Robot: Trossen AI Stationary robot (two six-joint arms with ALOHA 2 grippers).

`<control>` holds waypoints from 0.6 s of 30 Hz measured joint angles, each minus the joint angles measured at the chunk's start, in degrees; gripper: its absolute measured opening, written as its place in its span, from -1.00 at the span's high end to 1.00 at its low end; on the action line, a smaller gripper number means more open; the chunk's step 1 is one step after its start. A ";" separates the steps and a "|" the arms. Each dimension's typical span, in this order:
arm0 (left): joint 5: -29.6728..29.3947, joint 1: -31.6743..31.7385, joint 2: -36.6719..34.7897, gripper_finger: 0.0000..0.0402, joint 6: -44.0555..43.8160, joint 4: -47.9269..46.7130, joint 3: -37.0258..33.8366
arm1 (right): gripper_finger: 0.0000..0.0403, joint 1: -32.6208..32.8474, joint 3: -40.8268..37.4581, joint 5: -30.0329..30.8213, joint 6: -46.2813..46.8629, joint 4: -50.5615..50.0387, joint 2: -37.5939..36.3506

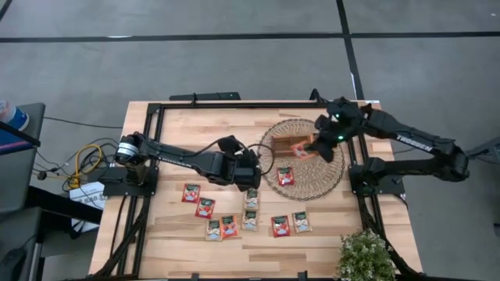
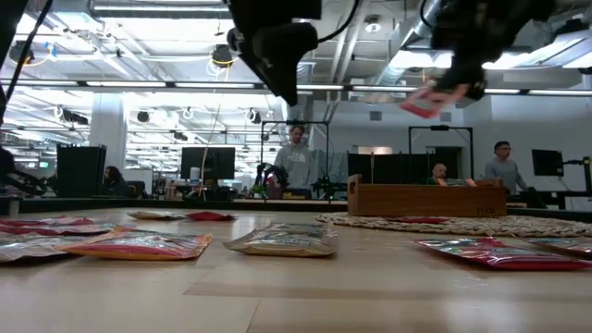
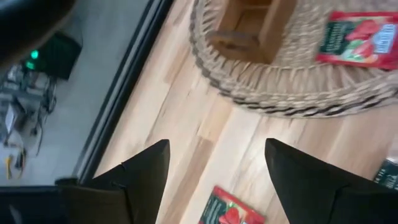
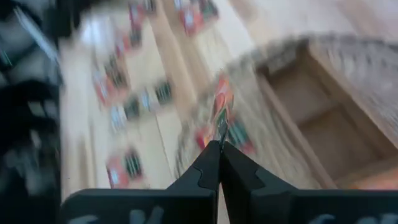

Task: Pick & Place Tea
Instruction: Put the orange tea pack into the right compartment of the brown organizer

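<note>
Overhead arrangement of a wooden table with two dark arms. The right gripper hangs above the far right part of the round woven mat, over the wooden compartment tray that lies on the mat; its two fingers are pressed tight together on the edge of a red tea sachet, which the low view shows lifted clear of the table, tilted, high above the tray. The left gripper hovers above the middle of the table just left of the mat's rim; its fingers stand well apart with bare wood between them, and nothing is held. A second red sachet on the mat lies flat on the near part of the mat, just near of the tray. The remaining sachets lie flat on the table near of the left gripper: two red sachets at left, a near row of mixed red and pale sachets and a pair at right, one red and one pale, near of the mat. A potted plant stands at the table's near right corner. In the low view, people stand and sit in the room well beyond the table.
</note>
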 joint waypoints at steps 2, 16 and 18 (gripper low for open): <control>-0.01 0.36 0.00 -0.28 -1.92 -0.88 0.00 | 1.00 0.25 3.56 3.35 -4.32 -7.85 0.67; -2.69 1.68 -0.02 -0.28 -5.31 -4.41 0.00 | 1.00 4.61 23.19 31.88 -30.68 -31.48 17.67; -6.55 1.62 -0.02 -0.28 -9.02 -4.41 0.00 | 1.00 4.13 23.35 33.20 -32.95 -31.63 20.25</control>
